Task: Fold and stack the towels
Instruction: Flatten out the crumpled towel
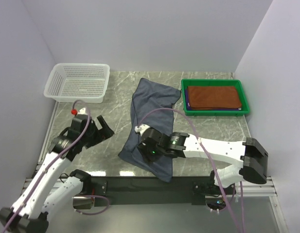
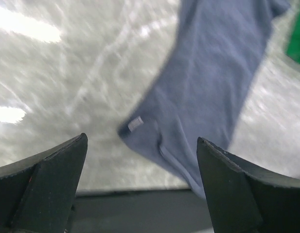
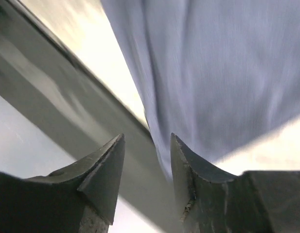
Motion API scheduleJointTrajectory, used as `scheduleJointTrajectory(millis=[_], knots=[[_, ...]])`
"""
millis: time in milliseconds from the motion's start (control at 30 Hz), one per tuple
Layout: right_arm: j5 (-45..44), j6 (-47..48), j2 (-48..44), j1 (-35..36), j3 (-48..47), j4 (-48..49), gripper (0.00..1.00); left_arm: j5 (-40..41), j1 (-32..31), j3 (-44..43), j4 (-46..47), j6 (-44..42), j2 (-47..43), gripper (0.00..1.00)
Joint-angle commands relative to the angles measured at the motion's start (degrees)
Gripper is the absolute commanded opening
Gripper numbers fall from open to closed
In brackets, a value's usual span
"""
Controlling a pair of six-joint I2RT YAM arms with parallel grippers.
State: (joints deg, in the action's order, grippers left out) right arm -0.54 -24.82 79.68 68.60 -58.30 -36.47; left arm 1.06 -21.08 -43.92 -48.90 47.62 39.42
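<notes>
My left pincer [image 2: 141, 138] is spread wide and holds nothing, over the table [image 1: 118, 104] at 9 o'clock of the grey-blue towel [image 1: 152, 109]. My right pincer [image 3: 147, 137] is half spread above the towel's near end, gripping nothing I can see. The towel lies mid-table, its long axis running 6 to 12 o'clock and its far end leaning toward 1.

Matt grey-blue cloth towel [image 1: 150, 104] on glossy marbled table [image 1: 218, 127]
</notes>
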Motion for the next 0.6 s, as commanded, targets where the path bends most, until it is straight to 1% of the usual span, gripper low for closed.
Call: scheduleJointTrajectory(millis=[0, 33, 100, 133, 167, 233, 300, 367, 500, 567], knots=[[-4.47, 2.76, 5.54, -0.39, -3.74, 15.98, 0.52, 10.52, 0.34, -5.98, 5.92, -6.47, 6.18, 0.99], [-5.00, 2.84, 7.40, -0.66, -4.97, 16.86, 0.53, 14.63, 0.60, -6.96, 6.62, -7.61, 8.37, 0.99], [-5.35, 3.11, 11.18, -1.71, -8.66, 18.88, 0.53, 18.52, 1.48, -9.33, 8.72, -10.68, 10.05, 0.99], [-5.53, 2.85, 13.98, -1.97, -9.71, 19.50, 0.53, 21.15, 1.92, -9.60, 10.04, -11.75, 10.93, 0.99], [-5.18, 2.76, 15.32, -2.32, -11.12, 20.90, 0.53, 22.13, 2.96, -9.43, 11.28, -12.63, 11.12, 0.99], [-4.39, 2.58, 18.13, -2.77, -12.18, 22.14, 0.52, 23.54, 3.94, -8.38, 15.75, -15.17, 10.86, 0.99], [-4.12, 3.11, 20.67, -2.94, -13.76, 22.93, 0.51, 25.65, 4.82, -5.48, 19.87, -16.67, 10.24, 0.99], [-3.42, 3.55, 22.35, -2.86, -15.69, 22.67, 0.48, 27.32, 5.26, -2.16, 22.00, -17.12, 9.36, 0.99], [-2.54, 3.38, 26.04, -2.94, -17.54, 22.32, 0.45, 25.66, 6.67, -0.64, 22.63, -17.20, 10.06, 1.00], [-3.42, 2.94, 27.02, -2.94, -17.72, 22.40, 0.44, 26.45, 6.84, -0.81, 22.27, -17.55, 10.68, 0.99]])
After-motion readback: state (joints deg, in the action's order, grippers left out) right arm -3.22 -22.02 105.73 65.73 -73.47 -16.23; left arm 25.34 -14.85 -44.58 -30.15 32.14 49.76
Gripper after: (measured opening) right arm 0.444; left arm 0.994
